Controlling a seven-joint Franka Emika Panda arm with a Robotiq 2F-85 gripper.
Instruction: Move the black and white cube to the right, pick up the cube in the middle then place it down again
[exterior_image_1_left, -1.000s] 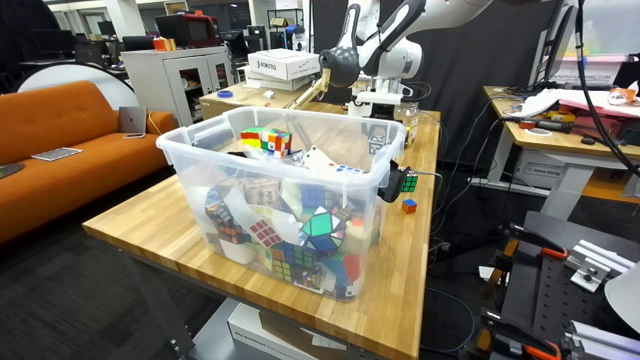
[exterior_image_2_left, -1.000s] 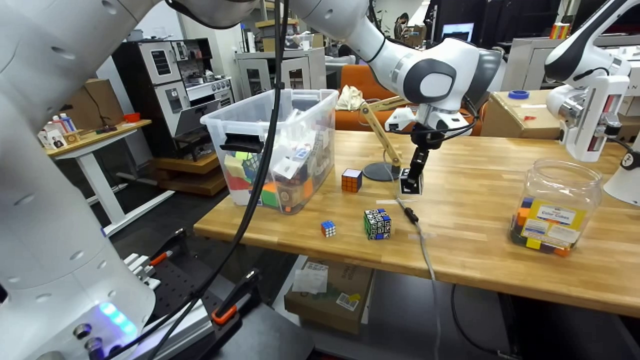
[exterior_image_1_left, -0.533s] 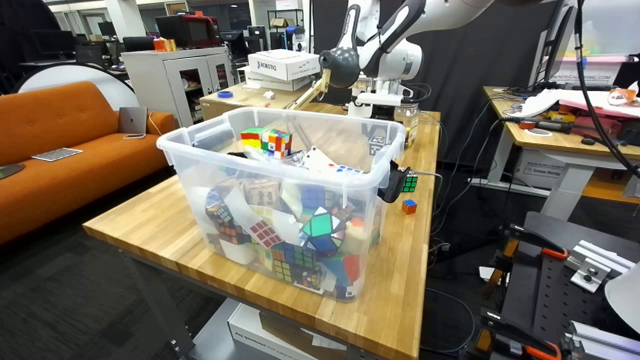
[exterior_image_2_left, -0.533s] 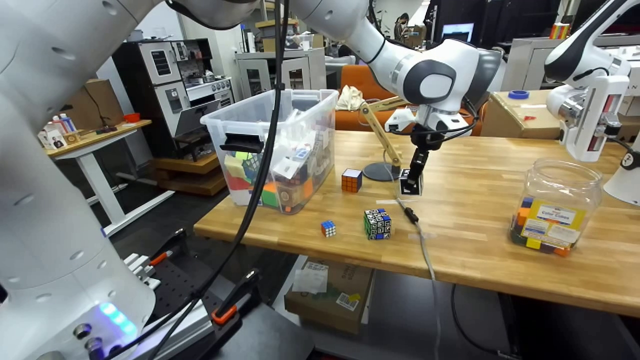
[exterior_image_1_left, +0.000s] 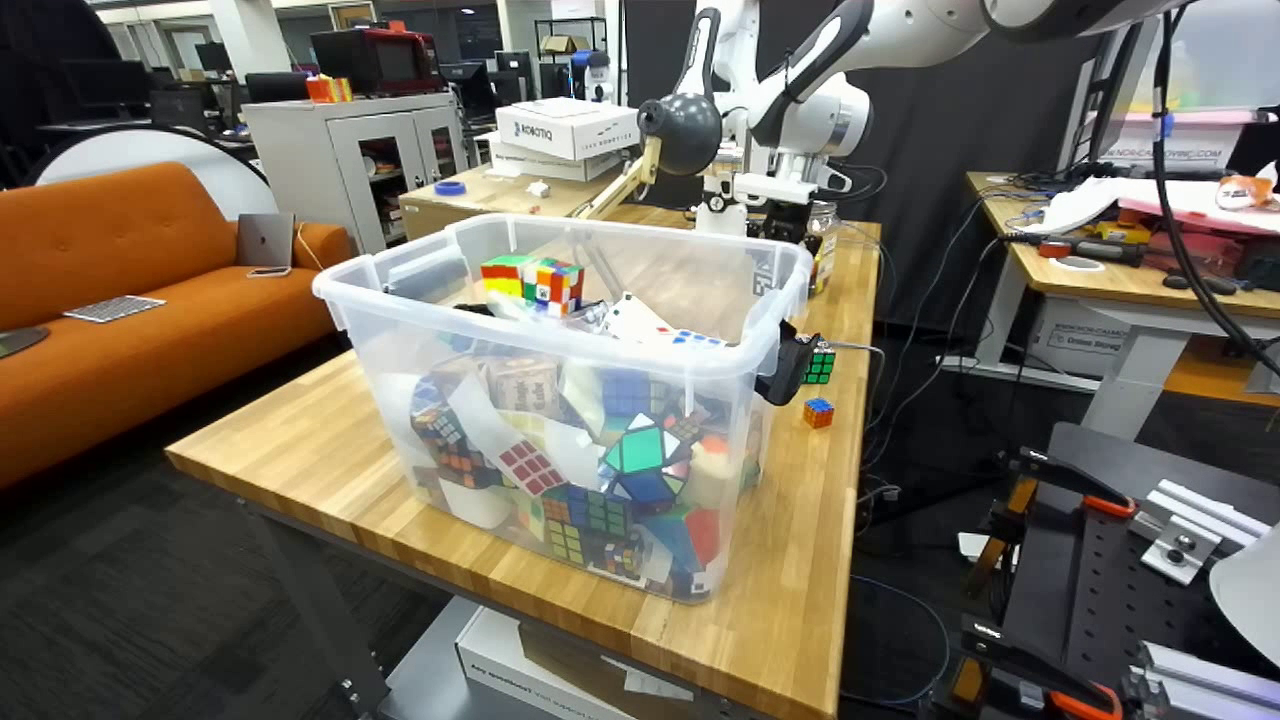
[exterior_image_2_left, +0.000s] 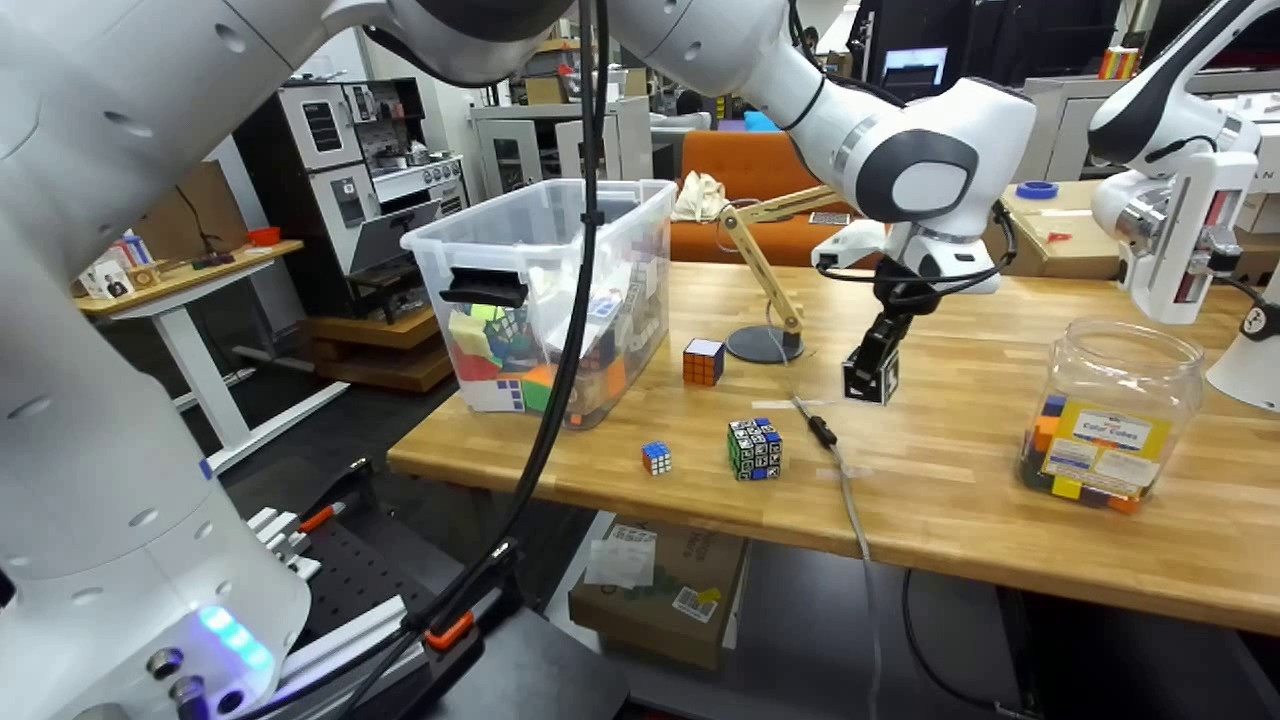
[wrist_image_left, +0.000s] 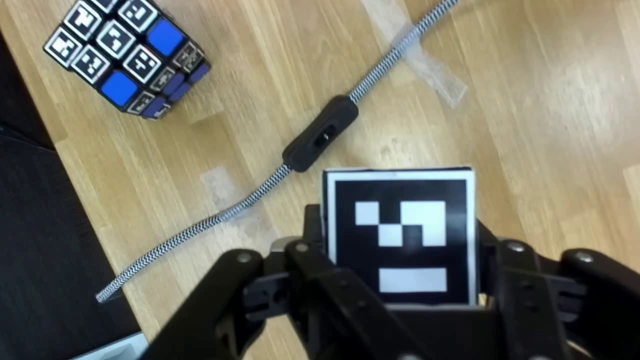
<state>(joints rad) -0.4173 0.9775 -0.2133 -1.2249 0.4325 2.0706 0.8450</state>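
Gripper (wrist_image_left: 398, 250) pinches black-and-white cube (wrist_image_left: 398, 235) over table (exterior_image_2_left: 960, 500) (whether bottom touches, cannot tell). Cord (wrist_image_left: 382, 66) with switch (wrist_image_left: 321, 133) cuts between it and patterned cube (exterior_image_2_left: 755, 449). 2 more, small cube (exterior_image_2_left: 656, 457) and orange cube (exterior_image_2_left: 703, 365), sit nearer bin (exterior_image_2_left: 470, 248); lamp (exterior_image_2_left: 762, 268) just beside orange cube. Jar (exterior_image_2_left: 1110, 430) stands opposite, well apart.

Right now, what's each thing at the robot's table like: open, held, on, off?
Gripper: closed, gripping
Black and white cube: held
Clear plastic bin: open, well filled
Clear jar: open, partly filled
Cube with blue tiles: unheld
Small multicoloured cube: unheld
Orange and white cube: unheld
Cord switch: can't tell, on or off
Desk lamp: bent, can't tell if lit
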